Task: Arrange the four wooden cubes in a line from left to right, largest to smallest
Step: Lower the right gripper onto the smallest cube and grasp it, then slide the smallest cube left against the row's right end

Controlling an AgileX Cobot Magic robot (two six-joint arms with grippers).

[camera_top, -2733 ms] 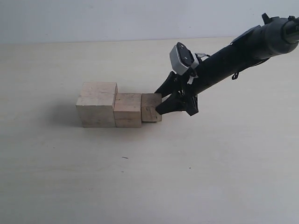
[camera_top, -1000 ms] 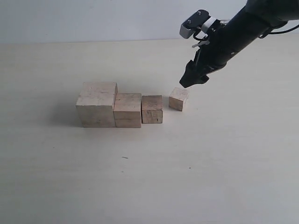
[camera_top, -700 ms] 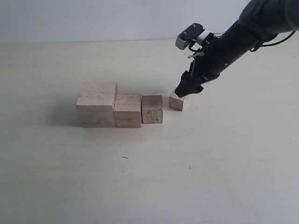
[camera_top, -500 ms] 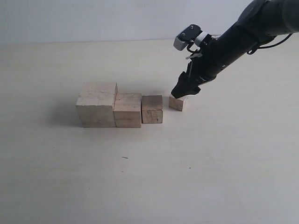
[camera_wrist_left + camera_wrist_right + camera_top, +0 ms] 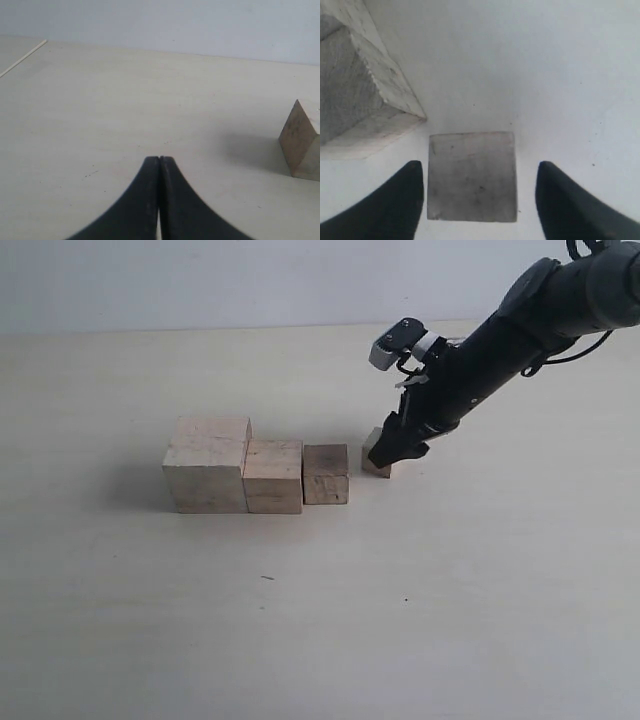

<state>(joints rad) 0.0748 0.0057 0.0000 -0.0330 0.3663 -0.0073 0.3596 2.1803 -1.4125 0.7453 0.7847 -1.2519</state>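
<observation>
- At the right end of the row, the right claw [image 5: 392,454] is down at table level with its black fingers [image 5: 395,200] spread to either side of the smallest cube [image 5: 373,462].
- In the right wrist view the jaws stand open: one finger lies just beside the cube's edge, the other is clearly apart from it, so nothing is gripped.
- The smallest cube sits flat on the table [image 5: 300,620], partly hidden behind the claw in the exterior view.
- It is separated by a gap from the third cube [image 5: 326,474] and sits a little farther back than the row.
- The right arm [image 5: 520,325] slopes up from the claw toward the upper right of the exterior view, with a grey camera box [image 5: 389,344] on its wrist.
- Left of the third cube stands the second cube [image 5: 274,476], just beside it with no clear gap.
- The largest cube [image 5: 208,466] touches the second cube and ends the row on the left.
- The three run from largest to smaller, left to right, with their front faces roughly level.
- The left claw [image 5: 159,158] is pressed closed on nothing, above bare table.
- One pale cube [image 5: 300,142] shows at the edge of the left wrist view, well apart from that claw; I cannot tell which cube it is.
</observation>
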